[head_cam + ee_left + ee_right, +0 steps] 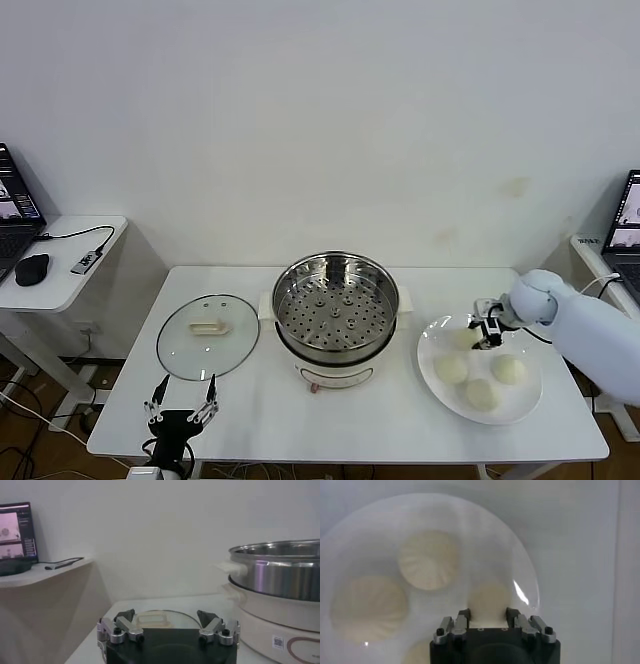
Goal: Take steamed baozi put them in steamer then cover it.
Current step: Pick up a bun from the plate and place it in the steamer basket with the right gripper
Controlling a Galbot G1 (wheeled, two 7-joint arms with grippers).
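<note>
Steel catches the eye first: the round shiny steamer (pixel 336 306) sits on its white electric base at the middle of a white table (pixel 250 405), its perforated tray bare. To its left, flat on the table and just beside the pot, lies the clear glass cover (pixel 208 336) with a metal rim and a cream rectangular handle.

On the right side of the table rests a flat white plate (pixel 437 372) holding the steamed baozi (pixel 509 369), smooth cream-white buns. Three sit uncovered towards the near part of the plate: one on the left (pixel 451 369), one nearest the table edge (pixel 482 393), and one on the right. A fourth bun (pixel 490 599) at the far side of the plate sits between the fingers of the right gripper (pixel 487 335), which reaches down from the right and is closed on it; the wrist view shows its two fingertips pressed against the bun's sides.

At the near left edge of the table, the left gripper (pixel 181 403) waits with its fingers spread wide apart, holding nothing, a little nearer than the cover.

Beyond the table's left end, a small white side table (pixel 60 270) carries a laptop (pixel 12 215) and a black mouse (pixel 32 268).
</note>
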